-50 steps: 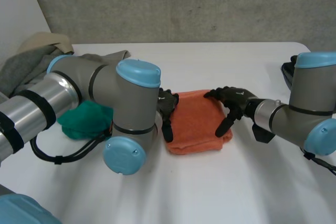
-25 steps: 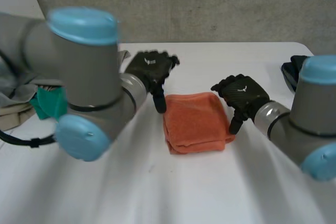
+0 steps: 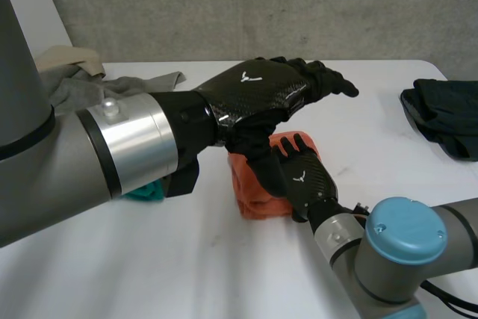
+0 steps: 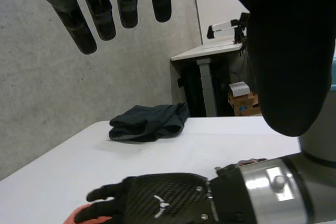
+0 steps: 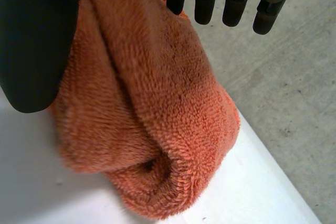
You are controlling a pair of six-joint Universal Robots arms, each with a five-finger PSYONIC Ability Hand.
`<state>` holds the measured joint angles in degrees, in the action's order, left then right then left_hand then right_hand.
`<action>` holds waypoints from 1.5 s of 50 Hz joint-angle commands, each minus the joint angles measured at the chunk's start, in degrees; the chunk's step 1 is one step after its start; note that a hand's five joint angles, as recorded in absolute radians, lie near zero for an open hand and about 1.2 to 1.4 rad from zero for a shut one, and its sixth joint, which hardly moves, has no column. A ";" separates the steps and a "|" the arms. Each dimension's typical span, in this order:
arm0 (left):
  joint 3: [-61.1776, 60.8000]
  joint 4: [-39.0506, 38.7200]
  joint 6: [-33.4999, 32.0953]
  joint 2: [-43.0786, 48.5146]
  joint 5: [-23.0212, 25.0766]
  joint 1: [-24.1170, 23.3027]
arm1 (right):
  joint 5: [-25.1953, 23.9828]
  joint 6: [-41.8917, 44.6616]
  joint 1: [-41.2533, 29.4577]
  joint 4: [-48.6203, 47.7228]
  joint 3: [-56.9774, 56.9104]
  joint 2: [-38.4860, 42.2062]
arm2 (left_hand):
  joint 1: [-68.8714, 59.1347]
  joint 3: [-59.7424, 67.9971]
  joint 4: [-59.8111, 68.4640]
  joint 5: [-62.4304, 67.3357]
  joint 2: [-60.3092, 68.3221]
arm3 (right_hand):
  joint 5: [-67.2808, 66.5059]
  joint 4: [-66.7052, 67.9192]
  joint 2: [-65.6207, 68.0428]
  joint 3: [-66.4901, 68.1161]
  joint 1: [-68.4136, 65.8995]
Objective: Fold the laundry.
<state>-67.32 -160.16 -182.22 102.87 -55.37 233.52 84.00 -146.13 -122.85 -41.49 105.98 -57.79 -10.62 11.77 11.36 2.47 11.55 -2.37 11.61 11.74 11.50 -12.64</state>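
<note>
Two robot hands were over the middle of the white tabletop point(image 3: 224, 274). In the head view the left robot hand point(image 3: 272, 91) hung in the air above the orange towel point(image 3: 250, 188), its fingers stretched straight toward the right side and its thumb pointing down, gripping nothing. The right robot hand point(image 3: 305, 181) lay palm-down over the towel's right half. The towel sat at the tabletop's centre, folded into a small, thick bundle.

The right wrist view gave the towel close up: plush layers doubled over, with a rounded fold at one end. There the right hand's straight fingers point(image 5: 231, 1) stood over the cloth and the thumb point(image 5: 37, 40) sat along one side, relaxed rather than closed round it. Whether the fingertips touched the pile could not be told.

The left wrist view had the left hand's fingers point(image 4: 105, 14) and thumb point(image 4: 289, 51) spread wide with only air between them. Below them were the right hand's back and a sliver of orange at its fingertips. Farther off, a dark garment point(image 4: 149, 121) lay folded on the tabletop, with a desk point(image 4: 210, 51) and cardboard boxes point(image 4: 244, 100) behind it.

The head view set that garment at the right edge. It also held a grey and beige heap of clothes point(image 3: 75, 80) at the far left corner, and a bit of green cloth point(image 3: 146, 192) peeking from under the left arm point(image 3: 89, 162).
</note>
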 commanded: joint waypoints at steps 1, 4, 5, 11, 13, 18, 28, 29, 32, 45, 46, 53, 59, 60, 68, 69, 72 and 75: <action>-1.76 -1.82 -0.06 -0.21 -0.97 -0.17 | 0.02 2.42 0.15 -2.63 -3.49 4.44 | 0.62 -1.77 -1.36 -2.47 -1.55 | 2.37 -1.61 -1.74 -1.50 2.64; -1.85 -1.91 0.11 -0.30 -1.06 0.01 | 0.03 2.51 0.42 -2.46 -4.81 5.67 | 0.62 -1.77 -1.36 -2.47 -1.55 | 2.37 -1.61 -1.74 -1.50 2.64; -1.85 -1.91 0.20 -0.56 -1.06 0.10 | 0.03 2.51 0.50 -2.46 -5.43 6.20 | 0.62 -1.77 -1.36 -2.47 -1.55 | 2.04 -1.27 -1.40 -1.16 2.30; -1.85 -1.74 0.29 -0.83 -1.06 0.54 | 0.03 2.60 0.94 -2.46 -6.75 7.61 | 0.62 -1.77 -1.36 -2.47 -1.55 | -2.15 2.92 2.79 3.03 -1.89; -1.94 -1.65 0.29 -1.09 -1.06 0.62 | -0.06 2.16 1.03 -2.81 -6.93 7.52 | 0.62 -1.77 -1.36 -2.47 -1.55 | -10.21 10.97 10.85 11.08 -9.94; -2.56 -1.91 0.29 -1.62 -1.06 0.89 | -1.20 0.58 1.65 -3.34 -7.89 6.73 | 0.62 -1.77 -1.36 -2.47 -1.55 | -49.37 50.13 50.00 50.24 -49.10; -2.64 -2.00 0.64 -2.41 -1.06 1.94 | -2.96 -3.11 2.70 -0.88 -12.19 6.11 | 0.62 -1.77 -1.36 -2.47 -1.55 | -21.27 22.03 21.90 22.14 -21.00; -2.73 -2.00 0.73 -2.41 -1.06 2.03 | -2.70 -3.20 2.79 -0.09 -12.72 6.37 | 0.62 -1.77 -1.36 -2.47 -1.55 | -15.52 16.28 16.15 16.39 -15.25; -2.91 -2.00 0.90 -2.59 -1.06 2.12 | -1.82 -3.46 3.14 3.68 -14.83 7.52 | 0.62 -1.77 -1.36 -2.47 -1.55 | -12.60 13.36 13.24 13.47 -12.33; -3.88 -2.27 1.08 -2.76 -1.06 2.47 | -0.85 -8.21 4.72 5.90 -17.56 7.26 | 0.62 -1.77 -1.36 -2.47 -1.55 | -67.62 68.38 68.25 68.49 -67.35; -3.79 -2.35 1.08 -2.68 -1.06 2.64 | -1.11 -8.64 5.07 5.11 -17.65 6.73 | 0.62 -1.77 -1.36 -2.47 -1.55 | -67.63 68.39 68.26 68.50 -67.36; -2.82 -2.70 1.26 -3.20 -1.41 2.82 | -2.52 -9.18 7.53 2.99 -20.28 4.97 | 0.62 -1.77 -1.36 -2.47 -1.55 | -67.63 68.39 68.26 68.50 -67.36; -0.89 -3.85 2.75 -3.82 -2.11 2.65 | -3.84 -10.14 12.27 2.73 -26.08 3.13 | 0.62 -1.77 -1.36 -2.47 -1.55 | -67.63 68.39 68.26 68.50 -67.36; -0.71 -4.11 3.01 -3.82 -2.20 2.56 | -4.10 -10.40 13.15 2.90 -27.13 3.04 | 0.62 -1.77 -1.36 -2.47 -1.55 | -67.63 68.39 68.26 68.50 -67.36; 1.57 -5.25 5.03 -3.82 -3.25 1.86 | -6.12 -16.64 24.22 3.78 -38.64 3.21 | 0.62 -1.77 -1.36 -2.47 -1.55 | -67.63 68.39 68.26 68.50 -67.36; 1.83 -5.43 5.38 -3.64 -3.43 1.59 | -6.47 -17.43 25.63 3.70 -39.79 3.47 | 0.62 -1.77 -1.36 -2.47 -1.55 | -67.63 68.39 68.26 68.50 -67.36; 2.10 -5.60 5.74 -3.55 -3.61 1.24 | -8.32 -20.24 30.99 3.34 -43.83 5.23 | 0.62 -1.77 -1.36 -2.47 -1.55 | -67.63 68.39 68.26 68.50 -67.36; 2.01 -5.78 5.83 -3.38 -3.78 0.71 | -11.21 -22.27 36.35 3.26 -47.79 8.30 | 0.62 -1.77 -1.36 -2.47 -1.55 | -67.63 68.39 68.26 68.50 -67.36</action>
<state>-65.54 -165.59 -176.90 99.19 -58.79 235.12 76.70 -164.29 -95.56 -37.96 64.96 -53.61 -10.62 11.77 11.36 2.47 11.55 -50.88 68.20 64.84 65.79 -57.84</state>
